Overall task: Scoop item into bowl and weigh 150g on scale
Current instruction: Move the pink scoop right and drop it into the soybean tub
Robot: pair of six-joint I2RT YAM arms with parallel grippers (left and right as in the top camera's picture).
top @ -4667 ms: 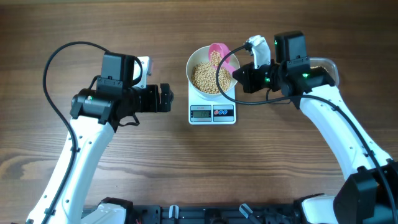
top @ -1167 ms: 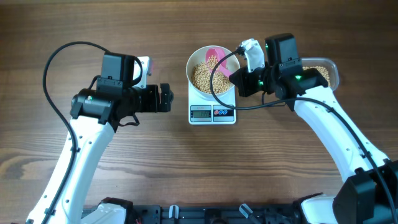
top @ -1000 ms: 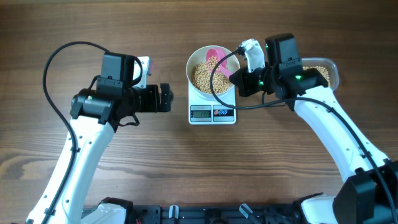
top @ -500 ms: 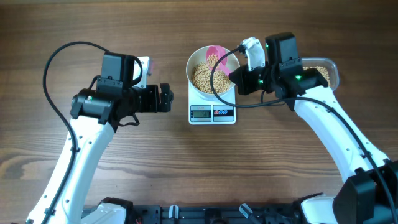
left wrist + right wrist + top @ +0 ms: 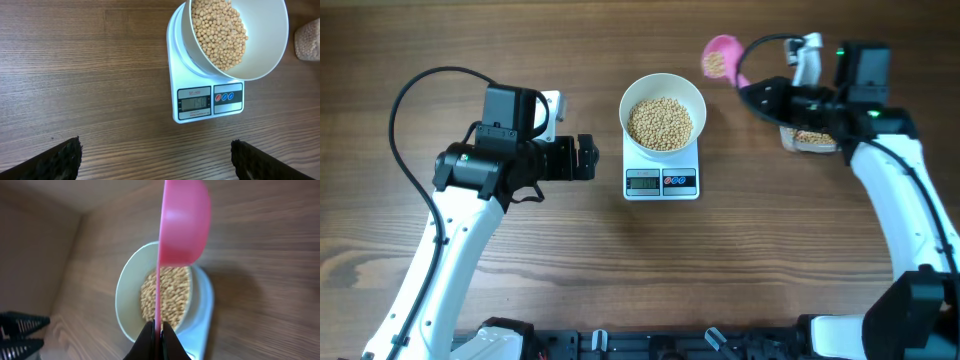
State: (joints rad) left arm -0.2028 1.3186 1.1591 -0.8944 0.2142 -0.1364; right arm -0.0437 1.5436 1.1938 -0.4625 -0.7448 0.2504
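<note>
Overhead: right arm (image 5: pixel 905 195) extended rearward; jaws clamp pink scoop (image 5: pixel 722 56) handle.

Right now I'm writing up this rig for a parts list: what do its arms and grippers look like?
The left arm and right arm match: white tubular links, boxy black joints, a looping black cable. The left gripper and right gripper have black fingers. A green light glows near the right wrist.
</note>
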